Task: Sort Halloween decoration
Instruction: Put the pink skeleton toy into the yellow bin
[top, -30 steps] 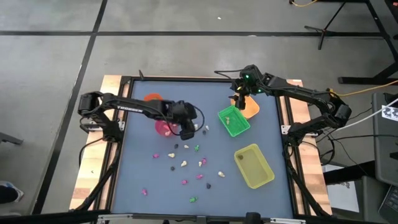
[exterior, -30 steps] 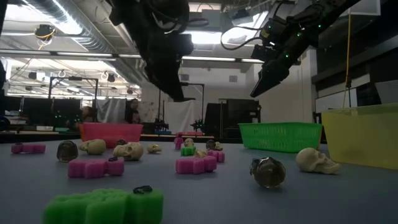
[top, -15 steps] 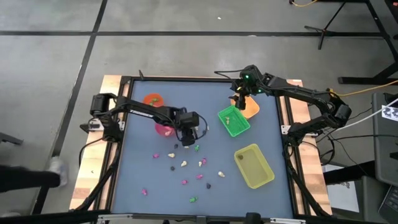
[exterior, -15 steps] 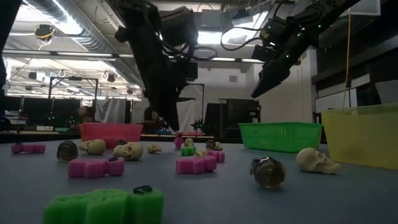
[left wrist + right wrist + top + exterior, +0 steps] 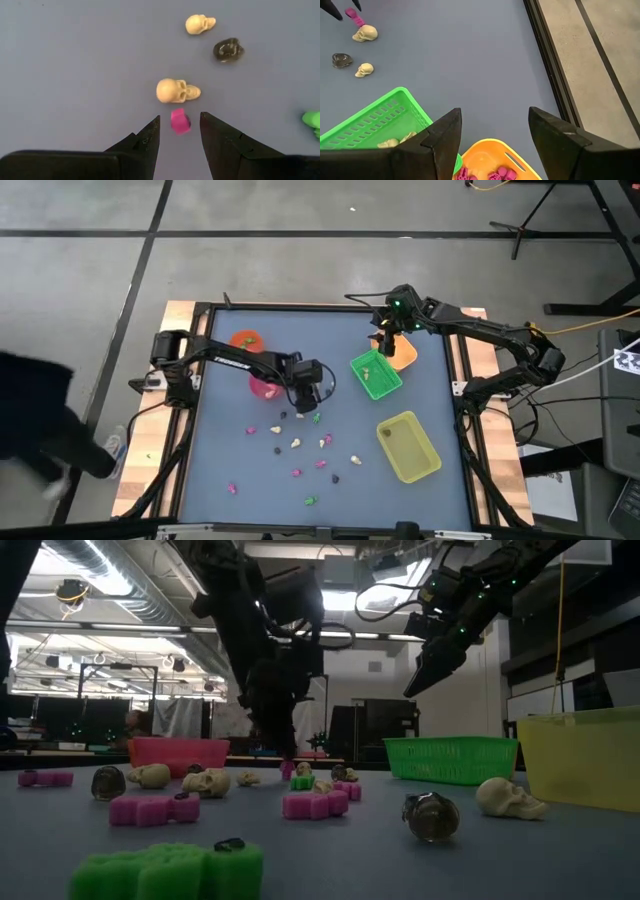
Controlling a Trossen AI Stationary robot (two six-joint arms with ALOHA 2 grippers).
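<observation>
Pink trinket (image 5: 180, 121) between open left pincer (image 5: 179, 131) fingers.

Two dark jointed arms with black cables and tapered fingers (image 5: 145, 142).

Three trays (image 5: 408, 446) (two cups (image 5: 263, 386))

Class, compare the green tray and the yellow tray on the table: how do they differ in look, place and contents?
Colour: the green tray is bright green, the yellow tray pale yellow. Place: in the high view the green tray lies nearer the right pincer, beside the orange tray; the yellow tray lies apart, farther from it. Contents: the green tray holds cream pieces; the yellow tray holds one dark piece. Both are rectangular and sit askew on the table.
</observation>
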